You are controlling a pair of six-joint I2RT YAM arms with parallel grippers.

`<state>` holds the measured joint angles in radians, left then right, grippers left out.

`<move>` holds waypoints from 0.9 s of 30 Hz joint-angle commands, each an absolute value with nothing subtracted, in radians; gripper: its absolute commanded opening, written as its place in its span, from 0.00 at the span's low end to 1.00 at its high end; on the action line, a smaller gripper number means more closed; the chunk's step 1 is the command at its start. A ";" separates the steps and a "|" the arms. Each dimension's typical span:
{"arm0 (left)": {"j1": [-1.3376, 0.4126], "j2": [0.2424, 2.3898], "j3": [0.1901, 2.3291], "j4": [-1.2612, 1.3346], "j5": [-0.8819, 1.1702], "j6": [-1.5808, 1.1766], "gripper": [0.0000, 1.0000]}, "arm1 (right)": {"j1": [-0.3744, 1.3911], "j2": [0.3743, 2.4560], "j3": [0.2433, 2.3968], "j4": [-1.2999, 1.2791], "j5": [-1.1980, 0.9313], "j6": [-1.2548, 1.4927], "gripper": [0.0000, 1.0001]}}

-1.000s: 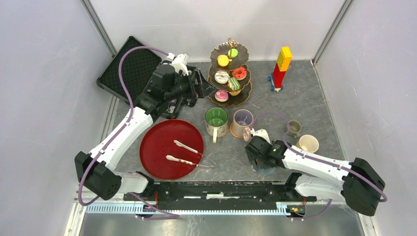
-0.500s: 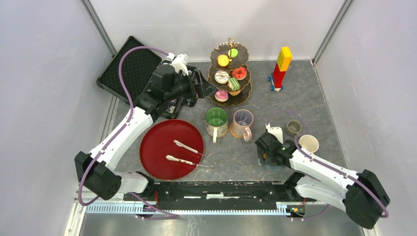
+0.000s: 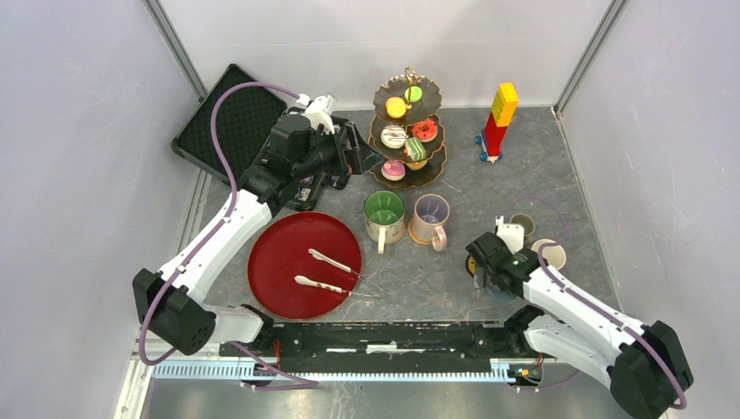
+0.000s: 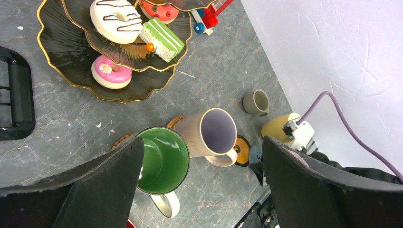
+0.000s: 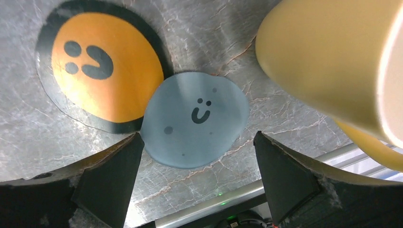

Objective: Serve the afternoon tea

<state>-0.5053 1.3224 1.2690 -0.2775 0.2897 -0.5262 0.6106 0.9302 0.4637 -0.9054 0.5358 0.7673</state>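
Observation:
The three-tier dark stand (image 3: 431, 175) holds donuts and cakes at the back; a pink donut (image 4: 112, 72) lies on its lowest tier (image 4: 66, 61). The green-lined mug (image 3: 384, 212) and lilac mug (image 3: 430, 214) stand on woven coasters in front of it. A small grey mug (image 3: 522, 227) and a yellow mug (image 3: 548, 255) stand to the right. My right gripper (image 5: 197, 137) hangs open just over a blue smiley coaster (image 5: 195, 118), beside an orange coaster (image 5: 102, 64) and the yellow mug (image 5: 332, 61). My left gripper (image 3: 365, 157) is open and empty, raised left of the stand.
A round red tray (image 3: 279, 262) with two pieces of white-handled cutlery lies at the front left. A red-and-yellow block tower (image 3: 499, 120) stands at the back right. A black case (image 3: 229, 118) leans at the back left. Walls close in on three sides.
My right arm has swung right, from beside the lilac mug to the coasters by the yellow mug. The left arm has not moved.

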 commanded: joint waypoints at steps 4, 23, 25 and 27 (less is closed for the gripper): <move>-0.503 1.324 1.290 -0.241 0.300 -0.572 1.00 | 0.600 0.878 0.536 -0.773 0.531 0.696 0.85; -0.502 1.328 1.291 -0.241 0.304 -0.570 1.00 | 0.473 1.089 0.480 -0.500 0.358 0.448 0.98; -0.502 1.332 1.290 -0.240 0.308 -0.573 1.00 | 0.461 1.091 0.450 -0.459 0.312 0.438 0.97; -0.502 1.336 1.290 -0.237 0.316 -0.579 1.00 | 0.455 1.107 0.425 -0.417 0.267 0.429 0.95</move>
